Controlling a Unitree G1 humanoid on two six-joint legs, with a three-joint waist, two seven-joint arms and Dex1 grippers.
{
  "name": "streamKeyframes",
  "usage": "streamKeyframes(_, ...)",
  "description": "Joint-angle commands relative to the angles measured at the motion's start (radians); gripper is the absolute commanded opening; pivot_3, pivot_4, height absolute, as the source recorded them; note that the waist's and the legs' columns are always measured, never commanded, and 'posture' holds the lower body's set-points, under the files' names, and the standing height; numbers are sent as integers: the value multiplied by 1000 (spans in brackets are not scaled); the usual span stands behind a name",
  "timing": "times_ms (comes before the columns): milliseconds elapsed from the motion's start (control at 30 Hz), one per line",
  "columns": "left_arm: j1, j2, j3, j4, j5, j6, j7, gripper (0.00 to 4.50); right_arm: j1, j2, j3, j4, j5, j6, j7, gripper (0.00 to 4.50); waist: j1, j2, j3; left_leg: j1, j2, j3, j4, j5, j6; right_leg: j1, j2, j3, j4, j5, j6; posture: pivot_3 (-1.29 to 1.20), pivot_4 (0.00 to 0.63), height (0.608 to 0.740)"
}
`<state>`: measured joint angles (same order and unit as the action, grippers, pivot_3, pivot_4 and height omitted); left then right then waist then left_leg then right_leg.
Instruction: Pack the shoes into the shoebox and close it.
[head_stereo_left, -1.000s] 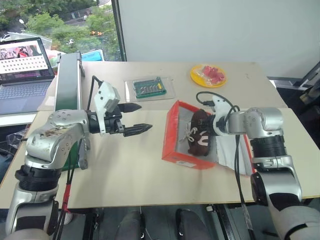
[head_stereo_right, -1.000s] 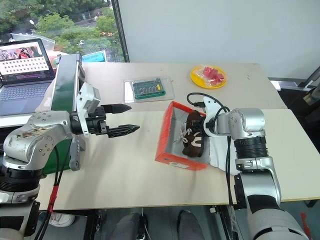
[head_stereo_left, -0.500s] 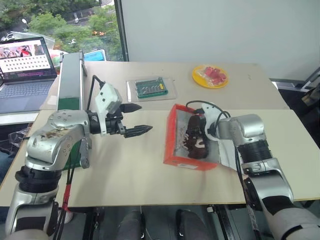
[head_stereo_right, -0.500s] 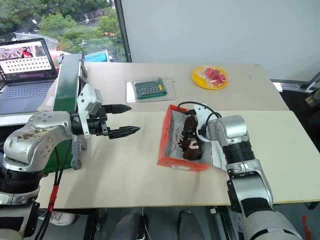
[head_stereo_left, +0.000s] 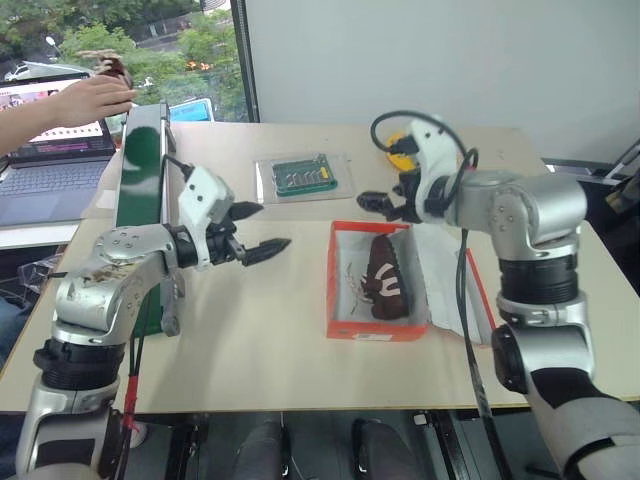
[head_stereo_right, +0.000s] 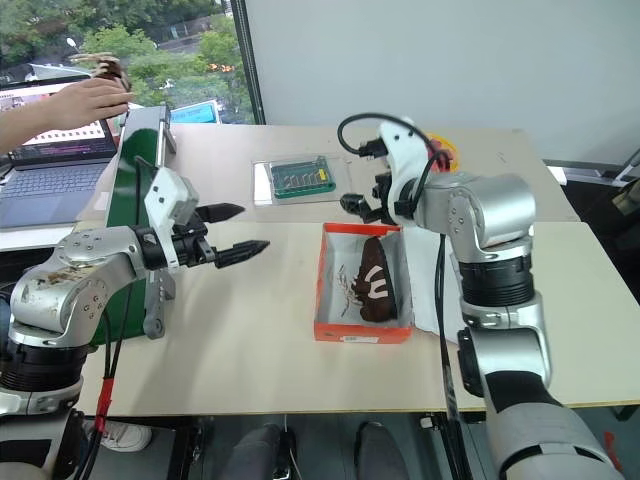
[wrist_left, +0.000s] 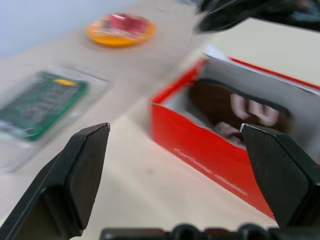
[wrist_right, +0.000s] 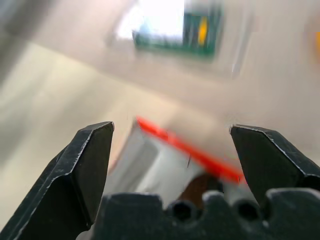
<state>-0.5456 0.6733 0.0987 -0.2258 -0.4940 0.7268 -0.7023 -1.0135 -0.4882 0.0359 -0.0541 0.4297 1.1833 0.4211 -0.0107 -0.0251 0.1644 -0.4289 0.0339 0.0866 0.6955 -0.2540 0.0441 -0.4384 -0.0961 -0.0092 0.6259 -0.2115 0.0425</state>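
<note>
Both end effectors released, one shoe boxed

The right end effector (head_stereo_right: 362, 206) hangs spread above the far end of the orange-red cardboard shoebox (head_stereo_right: 333, 288); the left end effector (head_stereo_right: 232, 232) gapes over the desk (head_stereo_right: 250, 330). One dark brown fuzzy shoe (head_stereo_right: 376, 285) lies inside the open box.

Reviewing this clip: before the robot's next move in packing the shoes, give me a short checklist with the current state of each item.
1. One shoe lies inside the shoebox: ok.
2. Second shoe in the box: not ok; a person's hand near the laptop holds something dark, cannot tell if it is the shoe.
3. Right gripper open and empty above the box's far edge: ok.
4. Left gripper open and empty, over bare table left of the box: ok.
5. Lid open, lying on the right side: ok for loading; closing not yet done.
</note>
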Motion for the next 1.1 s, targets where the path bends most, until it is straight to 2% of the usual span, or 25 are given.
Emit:
streamKeyframes(33, 29, -11, 110, -5, 40, 11, 146, 4500, 56, 10, -39, -37, 64, -186, 164, 4414, -4, 0, 0, 0, 0, 0, 0, 0, 0, 0, 0, 0, 0, 0, 0, 0, 150, 740)
streamKeyframes(200, 101, -70, 288, -32, 27, 48, 325, 4500, 143, 0, 45, -42, 59, -357, 357, 4414, -9, 0, 0, 2, 1, 0, 0, 0, 0, 0, 0, 1, 1, 0, 0, 0, 150, 740)
streamKeyframes(300, 167, -78, 337, -68, 78, 42, 414, 4500, 158, 35, 50, -25, 70, -404, 397, 4414, -7, 0, 0, 3, 1, 0, 0, 0, -1, 1, 0, 1, 2, 0, 0, 0, 150, 740)
streamKeyframes(467, 280, -175, 434, -134, 120, 54, 589, 4500, 155, 125, 93, 61, 37, -514, 433, 4414, -2, -1, 0, 5, 1, 0, 0, 1, -2, 3, -1, 1, 3, 1, -1, 0, 150, 740)
streamKeyframes(600, 315, -216, 441, -140, 127, 38, 625, 4500, 169, 175, 154, 136, -21, -628, 481, 4414, 3, -1, -1, 5, 1, 0, 0, 1, -3, 2, -1, -1, 3, 1, -2, 0, 150, 740)
streamKeyframes(767, 257, -197, 424, -27, 148, 16, 627, 4500, 138, 197, 192, 245, -75, -740, 549, 4414, 6, -2, -1, 6, 0, 0, 0, 1, -3, 3, -1, -2, 4, 2, -3, 0, 150, 740)
streamKeyframes(933, 155, -125, 381, 142, 192, -21, 594, 4500, 123, 217, 198, 291, -113, -792, 568, 4414, -1, -2, -1, 6, 0, 0, -1, 5, -9, 3, 0, -2, 4, 2, -3, 0, 150, 740)
streamKeyframes(1100, -39, -30, 329, 461, 226, -88, 529, 4500, 139, 226, 205, 268, -153, -812, 557, 4414, -3, -2, -1, 5, 1, 0, -1, 6, -11, 2, 0, -2, 4, 2, -3, 0, 150, 740)
